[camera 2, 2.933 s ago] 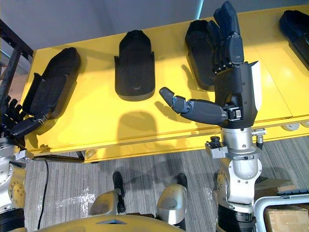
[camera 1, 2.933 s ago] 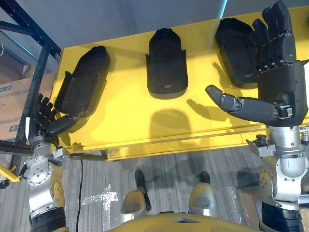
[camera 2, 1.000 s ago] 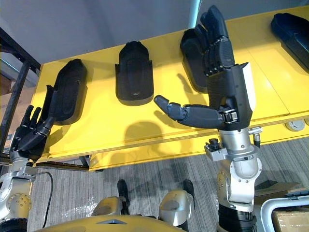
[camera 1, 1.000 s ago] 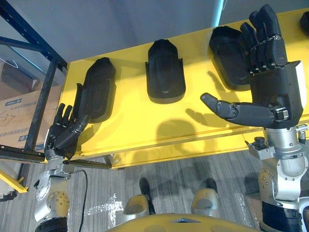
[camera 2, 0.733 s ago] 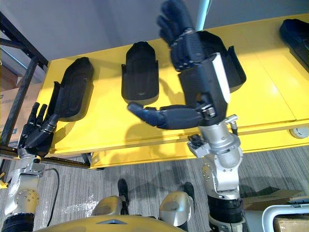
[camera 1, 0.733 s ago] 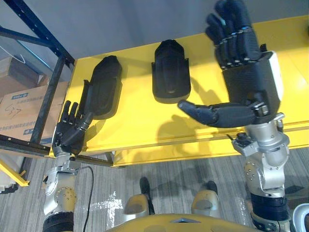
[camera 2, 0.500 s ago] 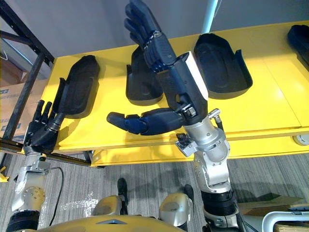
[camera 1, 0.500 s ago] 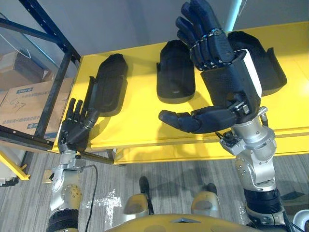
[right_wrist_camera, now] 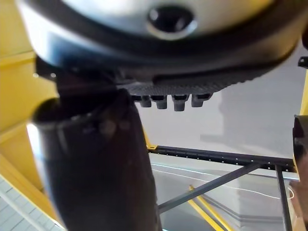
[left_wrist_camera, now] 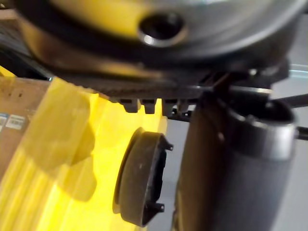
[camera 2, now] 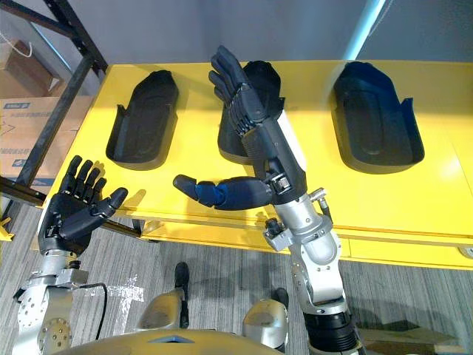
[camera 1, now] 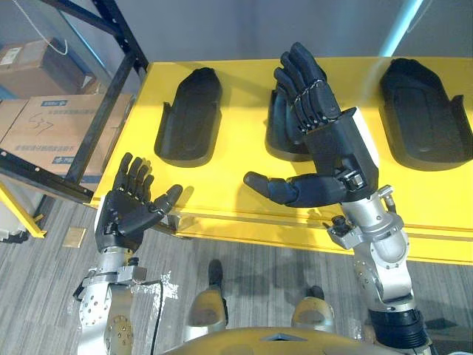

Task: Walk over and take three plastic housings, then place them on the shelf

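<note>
On the yellow table in front of me lie three black plastic housings in a row, well apart from each other. Each one lies flat with its hollow side up. The left housing is near the table's left end. The middle housing is partly hidden, because my right hand is up in front of it. The right housing lies off to my right, with nothing near it.

My right hand holds nothing. Its fingers are straight and close side by side, pointing away from me, and its thumb sticks out to the left. This hand does not touch the middle housing.

My left hand is by the table's front left corner, close to its edge. Its palm faces up, the fingers and thumb are spread wide, and it holds nothing too. It is apart from the left housing.

Past the table's left end stands a dark metal rack. Brown boxes sit behind it, low down by the grey floor.
</note>
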